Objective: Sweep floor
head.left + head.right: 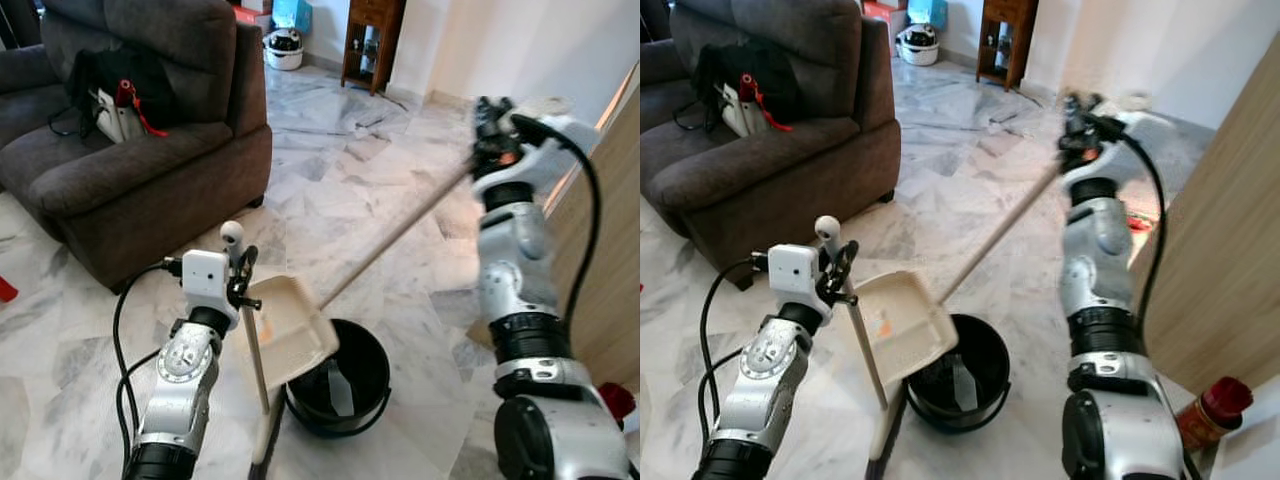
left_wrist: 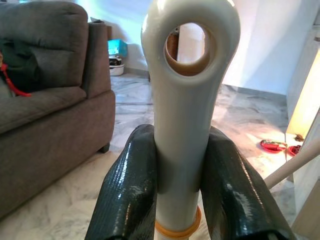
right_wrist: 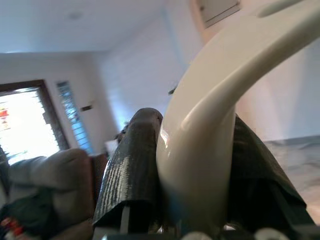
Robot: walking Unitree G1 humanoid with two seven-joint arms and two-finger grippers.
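Low in the frame's centre, the left claw (image 1: 240, 275) clamped the broom handle (image 2: 186, 115), pan (image 1: 290, 328) tipped over the black bucket (image 1: 345, 385); the right claw (image 1: 492, 125) gripped the dustpan handle (image 1: 395, 238). Tilting steeper would probably empty it cleanly.

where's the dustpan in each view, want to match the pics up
Left eye view: dustpan at lower centre, tilted over the black bucket.
Right eye view: lower centre, slightly further left, over the same bucket.
Left wrist view: the broom's handle stands between the left gripper fingers.
Right wrist view: the dustpan's handle stands between the right gripper fingers.
Shared landmark: grey sofa.
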